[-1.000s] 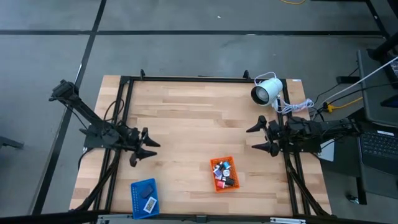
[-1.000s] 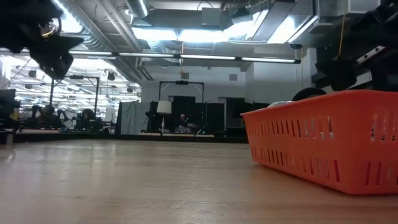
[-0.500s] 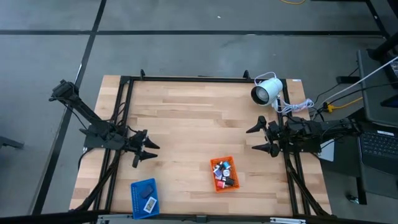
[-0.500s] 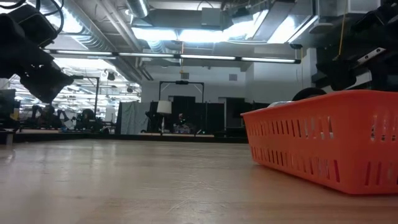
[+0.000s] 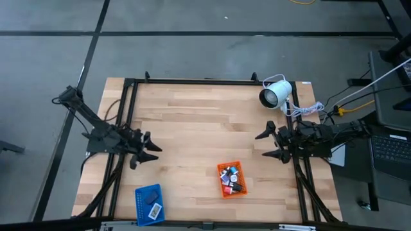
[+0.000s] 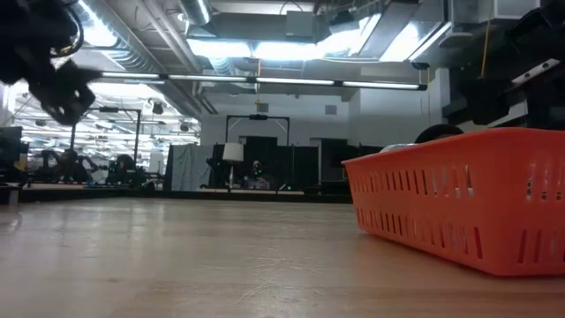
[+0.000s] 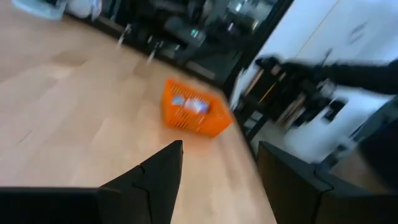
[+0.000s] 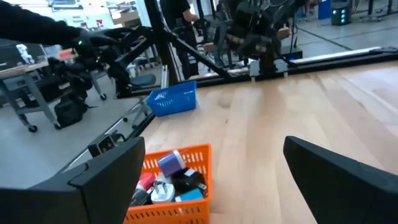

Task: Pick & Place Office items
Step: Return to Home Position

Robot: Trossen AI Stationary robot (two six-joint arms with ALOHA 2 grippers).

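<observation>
Several office items, small red, purple, black and white pieces, lie in the orange tray near the table's front. In the blue tray at the front left lie flat pieces, one of them white. My left gripper hangs open over the table's left side, pointing level toward the right edge, with nothing between its fingers. Over the right side, my right gripper is also open and empty and points level toward the left edge. Both grippers are well clear of the two trays.
A white round lamp-like device with its cable stands at the table's far right corner. A black frame runs along the far edge and both sides. Bare wood spreads between the grippers.
My left gripper has drawn back a little toward the table's left edge and turned slightly, staying open. Nothing in the trays has moved.
</observation>
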